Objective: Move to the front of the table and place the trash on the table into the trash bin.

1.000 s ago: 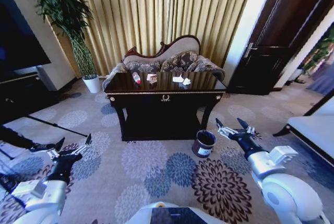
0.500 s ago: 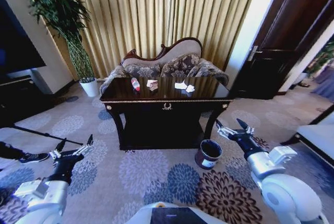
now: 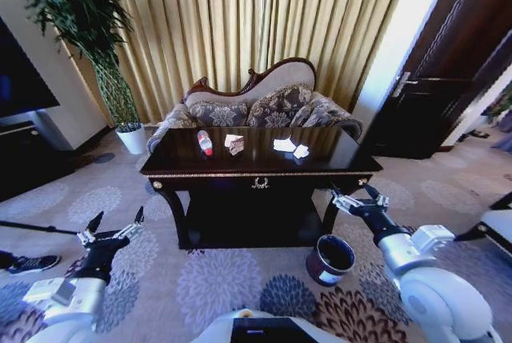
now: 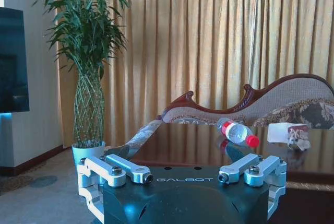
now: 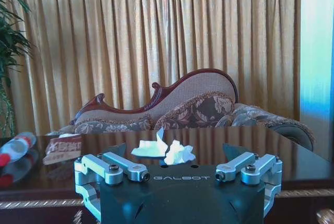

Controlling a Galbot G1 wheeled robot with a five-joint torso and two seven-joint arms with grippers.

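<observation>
The dark glossy table (image 3: 256, 169) stands straight ahead, its top carrying the trash: a clear bottle with a red cap (image 3: 206, 142) (image 4: 237, 132) (image 5: 13, 148), a brown-and-white wrapper (image 3: 234, 144) (image 4: 289, 133) (image 5: 62, 148), and white paper scraps (image 3: 291, 148) (image 5: 163, 150). On the carpet at the table's front right sits the small dark trash bin (image 3: 330, 258). My left gripper (image 3: 114, 225) hovers open, low at the left, short of the table. My right gripper (image 3: 357, 197) is open by the table's front right corner, above the bin. Both hold nothing.
A patterned sofa (image 3: 264, 103) stands behind the table before gold curtains. A tall plant in a white pot (image 3: 132, 137) is at the left, a dark TV unit (image 3: 24, 143) further left, and a dark door (image 3: 448, 79) at the right. Flowered carpet lies in front.
The whole head view has shifted: the table, trash and bin look nearer and larger, as the camera has come closer. Both grippers stay open in the same pose.
</observation>
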